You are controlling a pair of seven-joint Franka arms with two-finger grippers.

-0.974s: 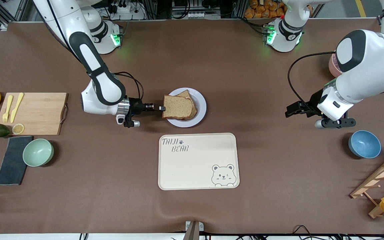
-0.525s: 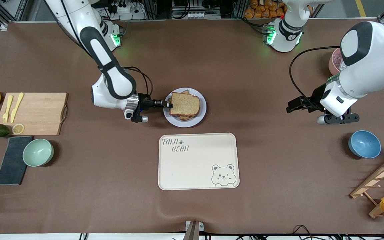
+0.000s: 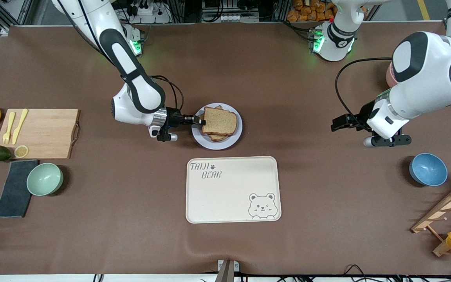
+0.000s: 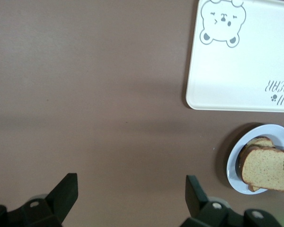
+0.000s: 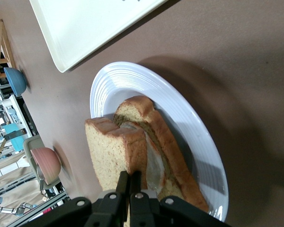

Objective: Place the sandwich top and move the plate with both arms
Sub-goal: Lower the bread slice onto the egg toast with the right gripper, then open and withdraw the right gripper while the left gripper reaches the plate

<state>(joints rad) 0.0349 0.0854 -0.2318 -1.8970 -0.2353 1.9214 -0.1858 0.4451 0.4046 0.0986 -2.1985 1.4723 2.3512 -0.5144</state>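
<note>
Right gripper (image 3: 198,121) fingers pinch the soft, crumbly speckled brown bread slice (image 3: 219,121) by its crust edge over the round white plate (image 3: 236,135); left gripper (image 3: 339,125) waits, fingers wide, above the worktop.

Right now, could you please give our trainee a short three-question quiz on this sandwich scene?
1. True or false: the right gripper is shut on the speckled brown bread slice.
2. What lies under that slice? A) cream bear-printed tray B) small round white plate with a lower slice C) wooden cutting board
3. Fill in: the left gripper, over bare brown table, has its fingers ____.

Key: 1 true; 2 B; 3 open.
</note>
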